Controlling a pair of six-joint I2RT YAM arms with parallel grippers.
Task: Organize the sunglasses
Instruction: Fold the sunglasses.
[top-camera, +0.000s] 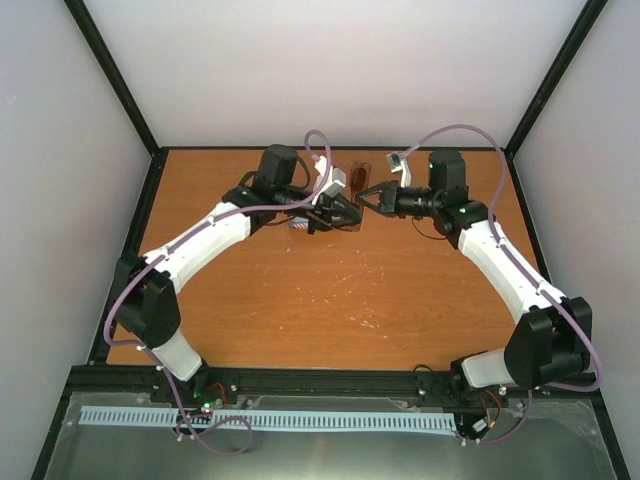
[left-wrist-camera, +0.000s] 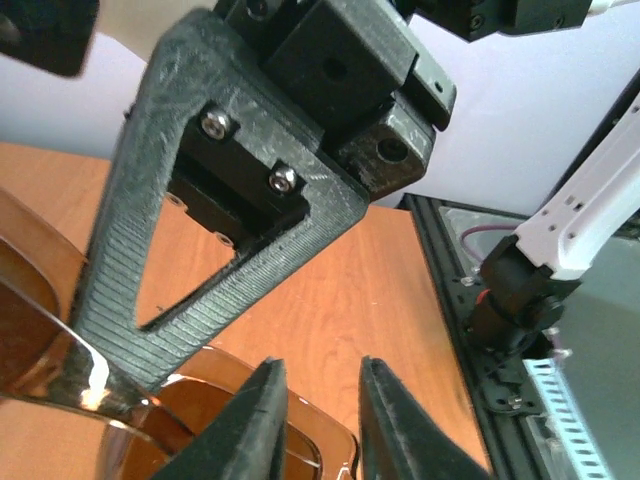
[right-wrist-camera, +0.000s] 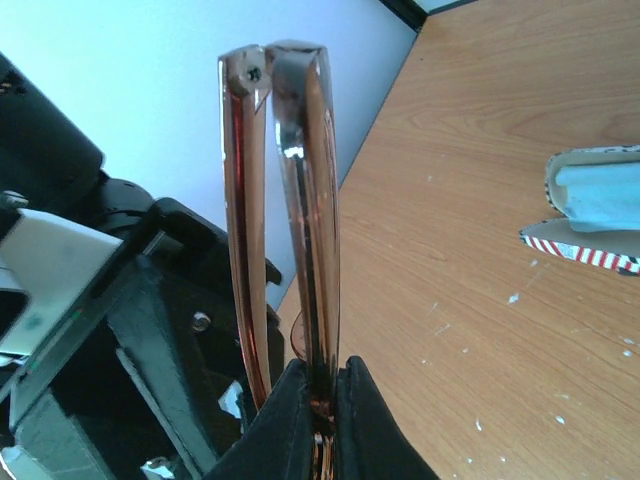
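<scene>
The sunglasses (top-camera: 361, 178), with a thin reddish-brown frame, hang in the air over the far middle of the table. My right gripper (top-camera: 368, 197) is shut on them. In the right wrist view the folded sunglasses (right-wrist-camera: 310, 200) stand edge-on out of the closed right gripper (right-wrist-camera: 320, 400). My left gripper (top-camera: 345, 212) sits right beside them. In the left wrist view the left gripper (left-wrist-camera: 318, 400) is open, and a brown lens of the sunglasses (left-wrist-camera: 195, 408) lies at its left finger, its corner reaching into the gap. The right gripper's finger (left-wrist-camera: 150, 220) looms just above.
The tan case with red-white stripes (right-wrist-camera: 590, 215) lies open on the table, with the light blue cloth (right-wrist-camera: 600, 195) inside it. In the top view the case (top-camera: 300, 226) is under the left wrist. Black frame rails edge the table (top-camera: 330, 300).
</scene>
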